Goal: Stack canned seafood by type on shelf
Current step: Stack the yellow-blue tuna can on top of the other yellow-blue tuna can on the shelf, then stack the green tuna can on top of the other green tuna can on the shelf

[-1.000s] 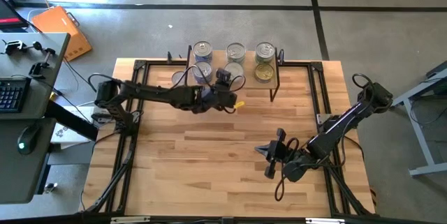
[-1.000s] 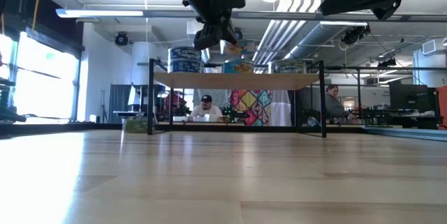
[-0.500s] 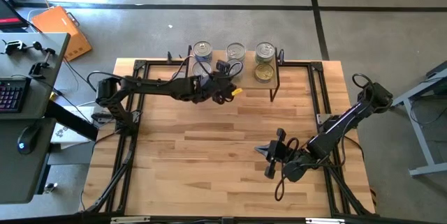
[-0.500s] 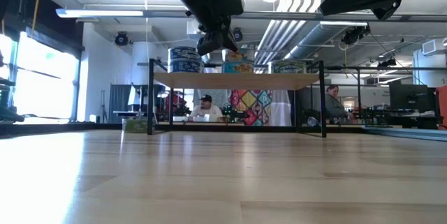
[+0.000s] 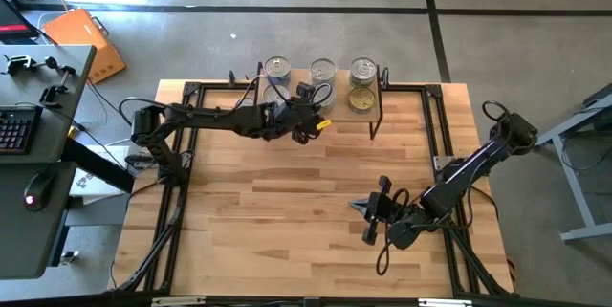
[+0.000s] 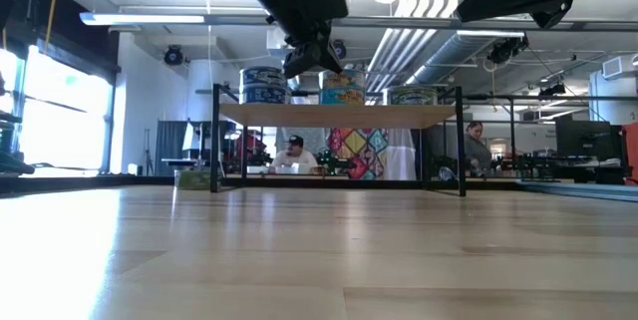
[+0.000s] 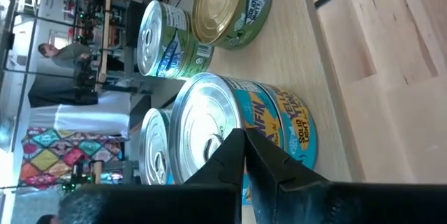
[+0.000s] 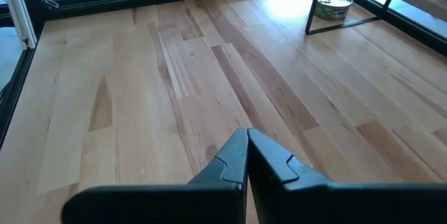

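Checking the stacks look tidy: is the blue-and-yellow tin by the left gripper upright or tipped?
Upright. The tin stands flat on the shelf, silver lid up, with the shut left gripper above it.

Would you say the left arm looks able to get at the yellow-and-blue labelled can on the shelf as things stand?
Probably yes. The left gripper, shut and empty, hovers right at that can on the shelf, with nothing between them; it would need to open first.

Both arms matte black, jointed tubular links, loose black cables looping off them. Left hand (image 5: 308, 120) carries a yellow tab; right hand (image 5: 368, 213) has flat dark fingers.
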Available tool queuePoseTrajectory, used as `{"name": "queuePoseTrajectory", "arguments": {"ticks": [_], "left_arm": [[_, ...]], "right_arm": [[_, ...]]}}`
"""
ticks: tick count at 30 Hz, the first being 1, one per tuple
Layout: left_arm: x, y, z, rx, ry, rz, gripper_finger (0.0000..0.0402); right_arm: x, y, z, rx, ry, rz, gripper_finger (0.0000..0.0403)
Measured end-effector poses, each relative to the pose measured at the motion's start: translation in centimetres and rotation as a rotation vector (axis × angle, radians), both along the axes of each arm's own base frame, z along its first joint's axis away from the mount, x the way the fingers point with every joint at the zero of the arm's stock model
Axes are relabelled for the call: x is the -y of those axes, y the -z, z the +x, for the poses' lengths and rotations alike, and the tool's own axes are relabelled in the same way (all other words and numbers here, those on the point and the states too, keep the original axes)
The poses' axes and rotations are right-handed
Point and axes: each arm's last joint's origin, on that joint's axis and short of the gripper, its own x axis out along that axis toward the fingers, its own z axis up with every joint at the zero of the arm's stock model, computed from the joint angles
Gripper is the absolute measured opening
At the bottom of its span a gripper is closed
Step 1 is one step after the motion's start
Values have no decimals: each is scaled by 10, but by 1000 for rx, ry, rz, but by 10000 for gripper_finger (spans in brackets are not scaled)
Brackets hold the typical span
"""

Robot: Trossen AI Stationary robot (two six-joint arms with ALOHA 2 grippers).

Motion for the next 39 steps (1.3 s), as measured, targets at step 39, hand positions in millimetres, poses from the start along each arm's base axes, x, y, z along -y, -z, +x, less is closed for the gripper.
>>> {"name": "queuePoseTrajectory", "arguments": {"ticks": [39], "left_arm": [[137, -46, -122, 175, -113, -328, 50]], "right_arm": [[2, 1, 0, 16, 46, -15, 0]]}}
